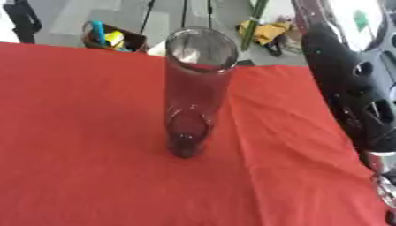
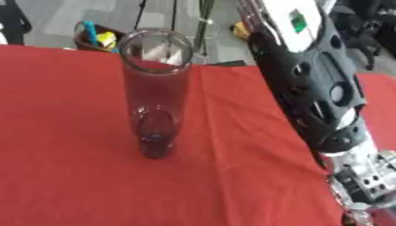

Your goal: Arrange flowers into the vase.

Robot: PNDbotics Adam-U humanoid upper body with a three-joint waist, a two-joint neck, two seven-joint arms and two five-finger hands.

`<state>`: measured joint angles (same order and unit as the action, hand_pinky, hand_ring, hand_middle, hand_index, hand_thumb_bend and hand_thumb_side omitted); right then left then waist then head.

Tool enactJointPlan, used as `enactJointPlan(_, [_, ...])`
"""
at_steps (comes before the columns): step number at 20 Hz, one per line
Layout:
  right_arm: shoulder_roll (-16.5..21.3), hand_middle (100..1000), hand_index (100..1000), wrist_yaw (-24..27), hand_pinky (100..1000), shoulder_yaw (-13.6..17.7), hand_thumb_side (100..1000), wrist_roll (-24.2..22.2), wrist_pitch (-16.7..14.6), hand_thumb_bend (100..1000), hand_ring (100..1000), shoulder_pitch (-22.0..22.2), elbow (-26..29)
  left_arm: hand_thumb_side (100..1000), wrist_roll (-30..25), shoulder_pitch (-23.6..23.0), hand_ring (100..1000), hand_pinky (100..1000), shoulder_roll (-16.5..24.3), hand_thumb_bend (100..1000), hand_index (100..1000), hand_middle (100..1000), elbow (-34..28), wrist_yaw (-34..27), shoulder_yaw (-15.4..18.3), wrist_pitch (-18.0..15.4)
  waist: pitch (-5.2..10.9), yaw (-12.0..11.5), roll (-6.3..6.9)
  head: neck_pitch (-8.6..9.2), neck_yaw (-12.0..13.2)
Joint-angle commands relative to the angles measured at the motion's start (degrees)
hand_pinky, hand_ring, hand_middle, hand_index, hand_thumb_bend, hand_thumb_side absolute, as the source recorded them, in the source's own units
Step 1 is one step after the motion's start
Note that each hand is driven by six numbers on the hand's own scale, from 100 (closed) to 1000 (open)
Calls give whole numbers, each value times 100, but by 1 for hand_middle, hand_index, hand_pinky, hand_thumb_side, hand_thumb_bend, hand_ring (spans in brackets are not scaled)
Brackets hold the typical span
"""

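A tall clear glass vase stands upright near the middle of the red tablecloth, and nothing shows inside it. Thin green stems rise beyond the table's far edge, behind the vase and to its right. My right arm, black with a silver wrist, runs down the right side of the table from the top edge to the lower right corner, apart from the vase. The hand itself is cut off by the bottom edge. My left arm and hand do not show.
On the floor past the far edge are a dark box holding blue and yellow things, a yellow bundle and thin black stand legs. A crease in the cloth runs just right of the vase.
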<state>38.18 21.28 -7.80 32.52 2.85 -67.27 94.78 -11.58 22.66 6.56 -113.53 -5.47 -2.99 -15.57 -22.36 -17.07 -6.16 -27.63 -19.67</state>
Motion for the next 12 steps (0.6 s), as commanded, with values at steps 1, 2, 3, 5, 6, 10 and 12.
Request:
enactJointPlan(1, [162,100,100,47,100,65,602,57,-18,100,100,-116,103,968,-48,70,592,516,67,100,800,802,-106,-6,-80,0,91,2,25,45,-25])
enactJointPlan(2, [166,100,100,95,100,84,602,75,-15,100,100,-142,94,968,-57,64,592,516,68,100,800,802,-106,-2,-81,4,88,10,24,42,-24])
enactJointPlan(3, [178,100,100,131,100,102,602,90,-21,100,100,-165,100,967,-62,61,592,516,68,100,800,802,-106,0,-81,6,85,18,23,43,-21])
enactJointPlan(5, [197,100,100,172,100,121,601,117,-44,100,100,-194,134,967,-64,66,592,516,71,100,800,803,-106,3,-78,4,76,21,21,51,-18])
enactJointPlan(6, [200,100,100,183,100,126,601,133,-56,100,100,-200,147,967,-65,70,592,516,71,100,800,803,-106,3,-79,2,71,20,20,53,-20])
enactJointPlan(10, [206,100,100,157,100,106,599,161,-102,100,100,-210,153,968,-83,84,592,516,65,100,799,803,-106,5,-89,4,44,-9,6,101,-45])
enactJointPlan(12, [207,100,100,146,100,105,599,169,-120,100,100,-227,125,969,-94,95,592,516,65,100,799,803,-106,6,-95,2,26,-31,-5,117,-57])
